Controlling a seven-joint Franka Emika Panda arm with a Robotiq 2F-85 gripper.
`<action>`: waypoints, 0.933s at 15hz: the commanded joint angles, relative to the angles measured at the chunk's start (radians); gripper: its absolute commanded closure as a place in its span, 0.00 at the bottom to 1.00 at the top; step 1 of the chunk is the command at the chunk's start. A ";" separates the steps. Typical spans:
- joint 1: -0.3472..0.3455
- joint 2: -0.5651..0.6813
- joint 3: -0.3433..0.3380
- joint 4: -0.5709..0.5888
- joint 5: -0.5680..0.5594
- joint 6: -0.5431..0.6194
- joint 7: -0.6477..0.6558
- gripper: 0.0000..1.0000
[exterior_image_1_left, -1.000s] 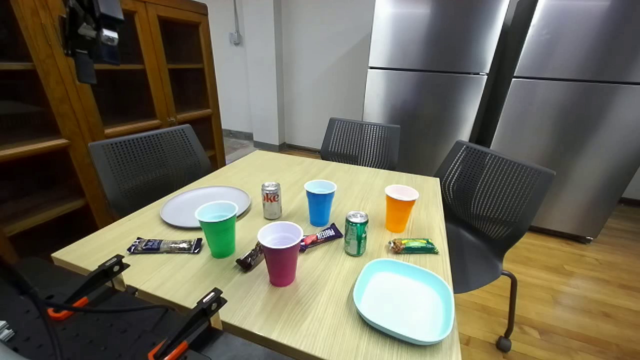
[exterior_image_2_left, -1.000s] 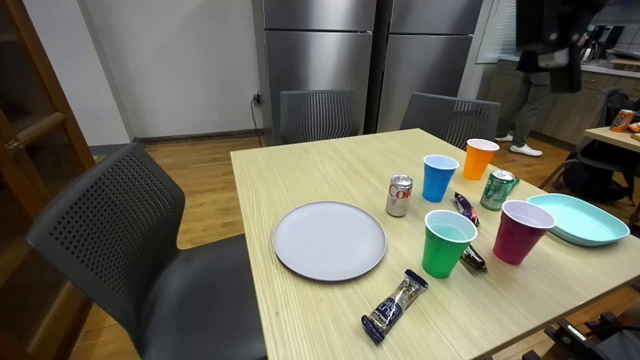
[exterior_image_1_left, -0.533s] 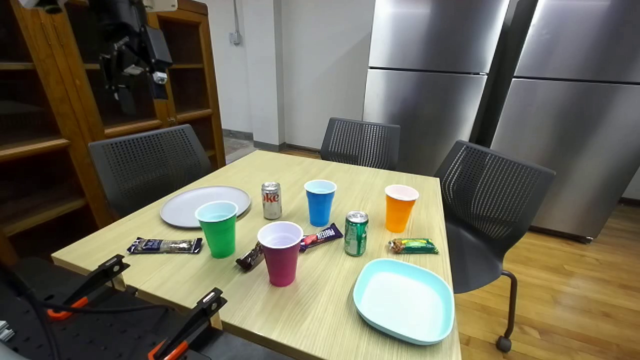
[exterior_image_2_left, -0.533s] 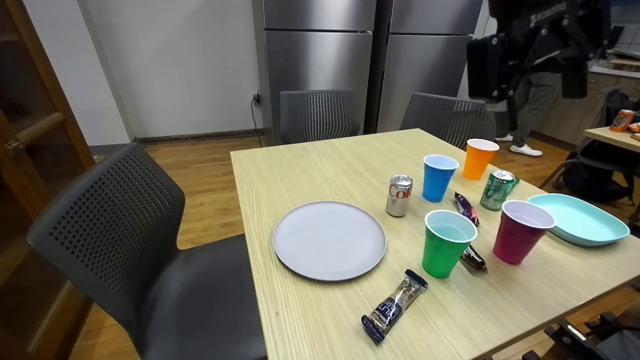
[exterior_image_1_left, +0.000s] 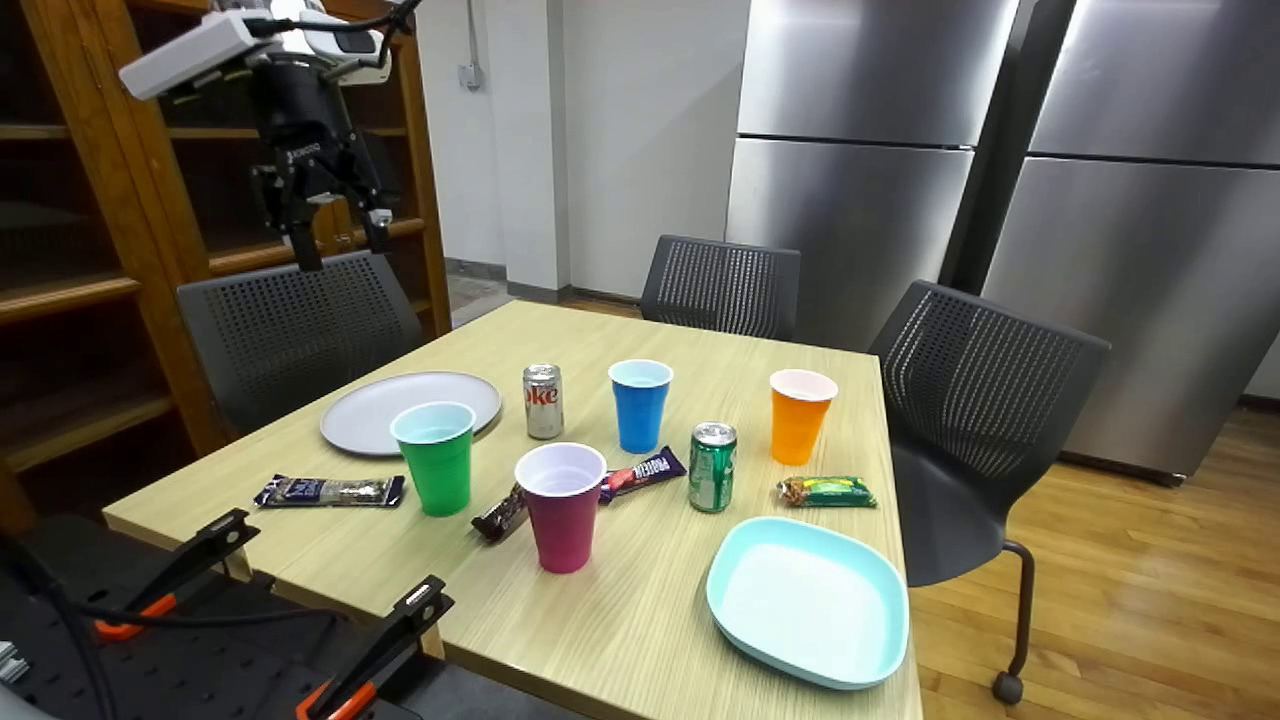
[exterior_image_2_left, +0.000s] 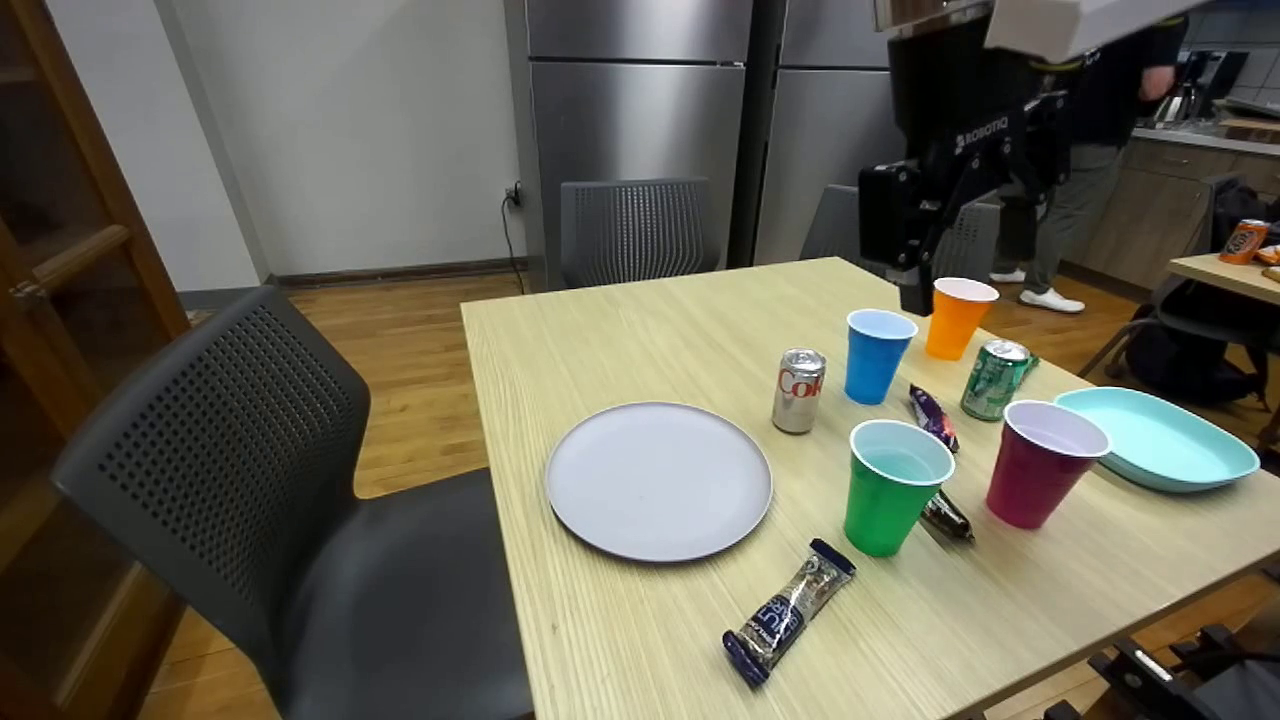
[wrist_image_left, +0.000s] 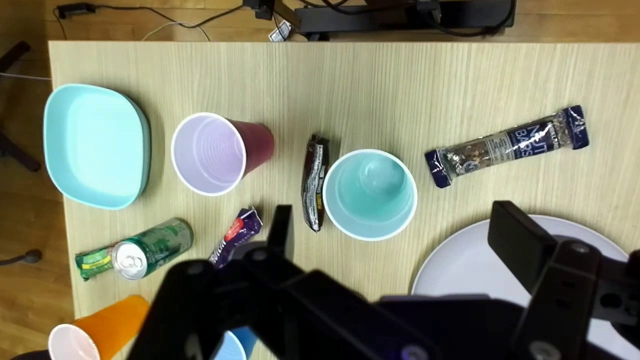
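- You have the gripper (exterior_image_1_left: 343, 248) above the table (exterior_image_1_left: 640, 640), jaws wide apart.
- In an exterior view, the green cup (exterior_image_1_left: 442, 470) stands upright, near left (a nut bar (exterior_image_1_left: 330, 491) lies just left of it).
- Beyond it, you see the grey plate (exterior_image_1_left: 360, 412).

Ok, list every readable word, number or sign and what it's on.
"ROBOTIQ": pincer
"oke" or "Cok", depending on the angle: silver Coke can
"PROTEIN": purple-wrapped protein bar
"NUT BARS": navy-ended nut bar
"PEANUTS": brown-wrapped bar
Too small or blurred: the bars' finer print, green soda can, green-wrapped bar, orange background can.
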 joint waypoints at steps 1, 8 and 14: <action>0.022 0.068 -0.027 0.005 -0.039 0.083 -0.010 0.00; 0.035 0.208 -0.076 0.004 -0.082 0.233 -0.006 0.00; 0.064 0.286 -0.120 -0.004 -0.086 0.304 0.018 0.00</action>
